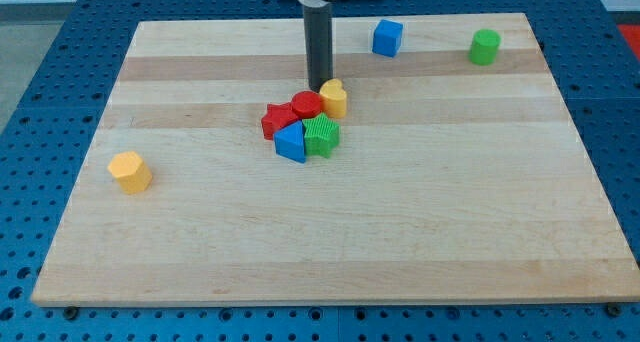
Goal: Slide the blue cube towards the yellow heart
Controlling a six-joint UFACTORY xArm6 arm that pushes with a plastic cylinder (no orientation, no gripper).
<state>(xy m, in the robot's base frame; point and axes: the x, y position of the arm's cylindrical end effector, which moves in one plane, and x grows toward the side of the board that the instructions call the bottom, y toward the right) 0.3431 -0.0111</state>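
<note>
The blue cube [388, 37] sits near the view's top, right of centre. The yellow heart [334, 98] stands in the middle of the board, at the upper right of a tight cluster. My tip [319, 89] is a dark rod coming down from the view's top; its end rests just left of the yellow heart and above the red blocks. The tip is well to the lower left of the blue cube, apart from it.
The cluster holds a red star [277, 119], a red cylinder [307, 105], a blue block [291, 142] and a green star-like block [322, 136]. A green cylinder [485, 46] is at the top right. A yellow hexagon [130, 171] lies at the left. The wooden board [450, 222] sits on a blue surface.
</note>
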